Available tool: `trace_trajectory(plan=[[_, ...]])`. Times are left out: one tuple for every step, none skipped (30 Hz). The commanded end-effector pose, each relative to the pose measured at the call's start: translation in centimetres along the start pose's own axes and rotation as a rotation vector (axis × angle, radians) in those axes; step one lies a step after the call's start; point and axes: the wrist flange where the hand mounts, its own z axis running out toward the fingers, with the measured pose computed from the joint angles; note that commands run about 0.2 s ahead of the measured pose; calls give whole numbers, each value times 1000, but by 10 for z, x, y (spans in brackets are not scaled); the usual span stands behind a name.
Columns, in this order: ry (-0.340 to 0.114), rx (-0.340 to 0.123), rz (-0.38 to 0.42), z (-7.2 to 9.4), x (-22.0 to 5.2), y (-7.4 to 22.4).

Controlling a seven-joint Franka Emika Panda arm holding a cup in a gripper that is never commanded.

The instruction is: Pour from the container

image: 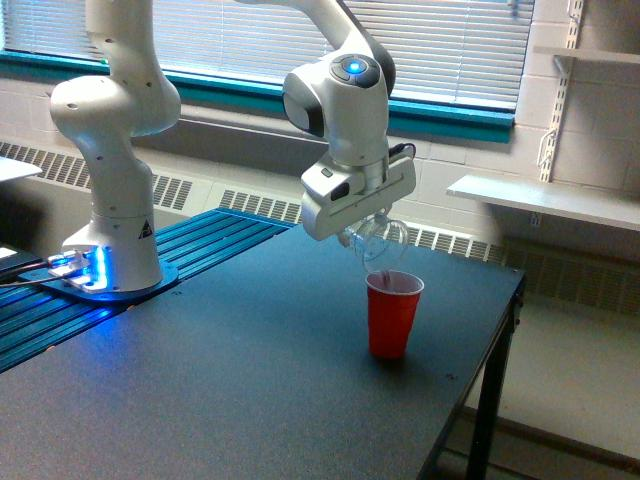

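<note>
The container (374,242) is a small clear cup, held tilted under my gripper (366,228), which is shut on it. Its mouth points down toward an opaque red cup (392,313) that stands upright on the black table (220,380) just below and slightly to the exterior view's right. A thin pinkish trace shows between the container's lip and the red cup's rim. The fingertips are mostly hidden behind the white hand housing.
The arm's white base (110,250) stands on a blue slatted platform (150,290) at the exterior view's left. The table's edge (505,330) runs close to the red cup on the right. A white shelf (545,200) hangs on the wall behind.
</note>
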Motion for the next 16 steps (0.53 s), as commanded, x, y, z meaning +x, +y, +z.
trace_trajectory(plan=[[3,2,13,-4,5,-3],[6,3,12,-4,5,-3],[9,2,12,-4,6,-4],[12,2,12,-5,6,-4],[17,3,9,-5,6,-5],[22,4,7,-6,6,-6],[27,4,3,-6,6,-6],[33,3,-4,-6,6,-7],[41,-1,-13,-6,5,-9],[47,-5,-19,-6,5,-9],[53,-6,-22,-6,5,-11],[58,-7,-25,-6,5,-12],[66,-10,-29,-7,6,-13],[70,-13,-33,-7,6,-14],[78,-19,-35,-7,7,-15],[80,-21,-35,-7,7,-16]])
